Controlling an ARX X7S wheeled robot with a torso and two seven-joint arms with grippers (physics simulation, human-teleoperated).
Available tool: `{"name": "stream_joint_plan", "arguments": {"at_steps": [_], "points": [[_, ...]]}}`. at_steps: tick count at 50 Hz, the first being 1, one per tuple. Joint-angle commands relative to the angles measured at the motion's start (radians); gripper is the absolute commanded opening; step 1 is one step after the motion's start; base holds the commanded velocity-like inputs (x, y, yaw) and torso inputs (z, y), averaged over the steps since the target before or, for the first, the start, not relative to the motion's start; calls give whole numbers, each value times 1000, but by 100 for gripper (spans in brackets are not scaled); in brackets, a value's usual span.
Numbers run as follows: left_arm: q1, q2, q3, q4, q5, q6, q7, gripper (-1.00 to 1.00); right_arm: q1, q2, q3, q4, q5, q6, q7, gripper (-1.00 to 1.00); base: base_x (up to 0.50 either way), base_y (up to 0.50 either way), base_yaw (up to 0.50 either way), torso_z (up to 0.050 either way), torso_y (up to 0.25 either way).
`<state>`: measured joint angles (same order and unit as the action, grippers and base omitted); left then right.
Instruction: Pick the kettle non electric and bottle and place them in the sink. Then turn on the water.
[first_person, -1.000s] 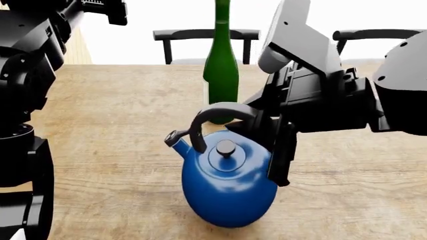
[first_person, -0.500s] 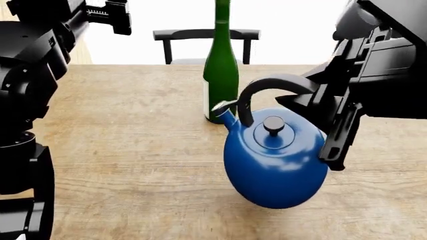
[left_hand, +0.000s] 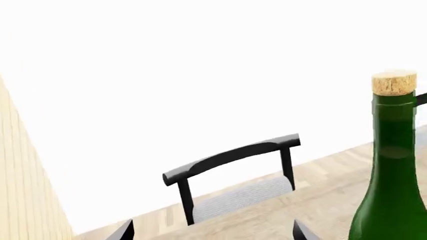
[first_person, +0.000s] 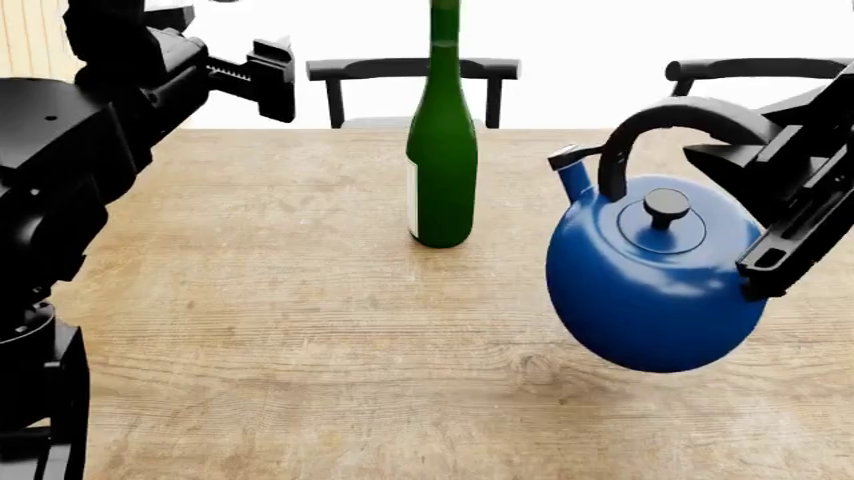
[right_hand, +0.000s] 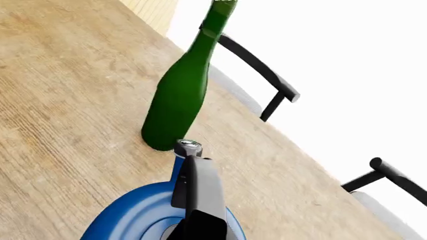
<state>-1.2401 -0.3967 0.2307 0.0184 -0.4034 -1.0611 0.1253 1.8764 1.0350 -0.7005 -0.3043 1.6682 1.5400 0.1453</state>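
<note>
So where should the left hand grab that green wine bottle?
Grip the wine bottle around its wide lower body, coming in level from the robot's left. It stands upright on the wooden table, that side is open, and the kettle hangs to its right.

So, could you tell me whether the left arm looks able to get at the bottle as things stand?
Probably yes: the left gripper hangs beside the upright bottle, bare table between them; the kettle hangs lifted on its far side.

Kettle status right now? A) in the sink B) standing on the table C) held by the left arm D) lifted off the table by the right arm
D: the kettle hangs by its arched handle from the right gripper.
</note>
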Motion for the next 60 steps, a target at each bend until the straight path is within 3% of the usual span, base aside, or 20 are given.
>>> {"name": "stream_joint_plan", "arguments": {"at_steps": [1, 19, 38, 60], "points": [[25, -12, 31, 76, -43, -32, 50, 100, 88, 30, -54, 56, -71, -1, 147, -100, 0, 0, 0, 0, 10], [17, 5, 52, 120, -86, -75, 73, 100, 70, -46, -148, 164, -329, -134, 109, -100, 0, 0, 0, 1, 1], [-235, 99, 117, -82, -132, -249, 128, 100, 58, -43, -167, 181, -370, -160, 135, -100, 0, 0, 0, 0, 1], [-330, 171, 172, -184, -154, -270, 169, 100, 40, -16, -159, 170, -333, -160, 179, -100, 0, 0, 0, 0, 1]]}}
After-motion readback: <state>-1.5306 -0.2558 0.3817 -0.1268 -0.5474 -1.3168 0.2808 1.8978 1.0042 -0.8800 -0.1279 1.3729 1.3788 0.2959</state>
